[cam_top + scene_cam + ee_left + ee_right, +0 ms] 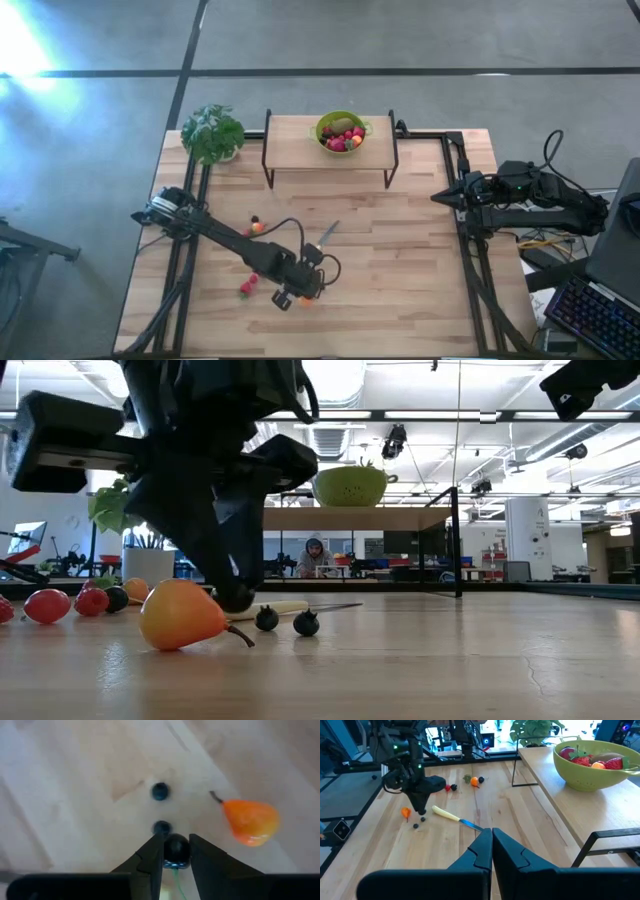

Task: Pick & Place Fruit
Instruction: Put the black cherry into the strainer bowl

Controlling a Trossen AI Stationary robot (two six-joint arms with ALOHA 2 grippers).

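My left gripper (pixel 176 838) stands near the table's front edge (pixel 297 296), slanting down and shut on a small dark berry (pixel 176 853). Two more dark berries (pixel 160 791) (pixel 161 827) lie on the wood just beyond it. An orange-yellow pear-shaped fruit (pixel 250 822) lies on its side beside them (pixel 180 615). Red and orange pieces lie farther left (pixel 47 605) (pixel 257 226). A green bowl (pixel 341 132) holding several fruit stands on a wooden shelf at the back. My right gripper (pixel 491 837) waits shut, high over the table's right edge (pixel 440 198). My left gripper pinches the dark berry's two opposite sides (pixel 167 854) between its two fingertips. The fingers (pixel 152 851) come from above, slanting down. Whether the berry is clear of the table or rests on it, I cannot tell.
A pale-handled knife (pixel 328 233) lies just beyond the loose berries (pixel 290 607). A leafy potted plant (pixel 212 132) stands at the back left. The shelf (pixel 300 150) on thin black legs spans the back middle. Bare wood (pixel 400 260) stretches to the right.
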